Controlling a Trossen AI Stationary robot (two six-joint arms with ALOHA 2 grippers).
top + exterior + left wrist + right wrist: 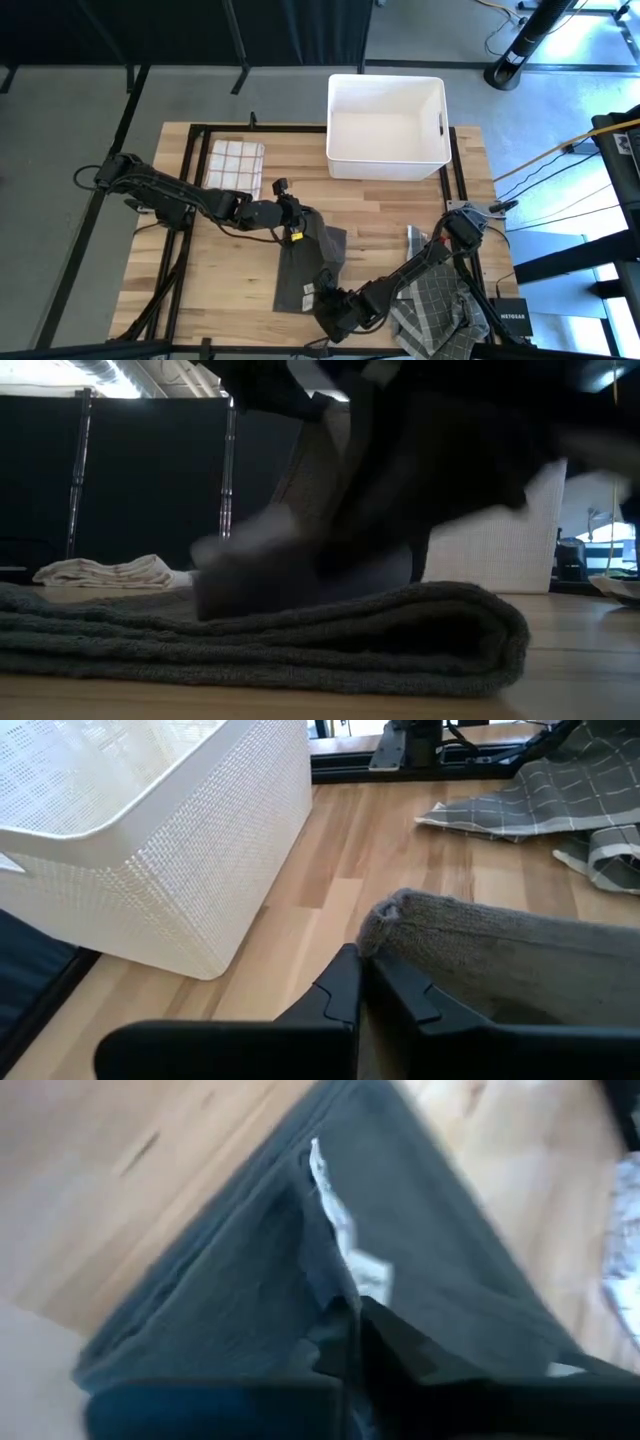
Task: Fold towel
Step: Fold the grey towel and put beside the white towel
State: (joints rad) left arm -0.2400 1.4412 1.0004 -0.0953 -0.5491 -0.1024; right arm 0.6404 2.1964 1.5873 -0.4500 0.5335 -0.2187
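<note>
A dark grey towel (312,262) lies on the wooden table near the middle of its near edge. The low view shows it as a thick folded layer (300,635) with a rounded fold at one end. My left gripper (299,234) is at the towel's far end and is shut on it. My right gripper (325,303) is at the towel's near end, beside its white labels (308,292), and is also shut on it. In the low view both grippers are only a dark blur above the towel. My left gripper (362,975) pinches a bunched corner at the towel's far end (385,915) between its two fingertips, coming from the table's left and slanting down. That corner is raised at the fingers; a wide stretch of the towel hangs from them, and only the lower layers lie on the table. My right gripper (350,1315) pinches the towel's edge (325,1275) just below the white label (340,1230), coming from the table's right and slanting down. Several layers show beside the fingers. The towel's lower layers rest on the table.
A white plastic basket (387,125) stands at the table's far side. A folded white checked towel (235,160) lies at the far left. A heap of grey checked cloths (440,310) sits at the near right corner. Bare wood lies between the towel and the basket.
</note>
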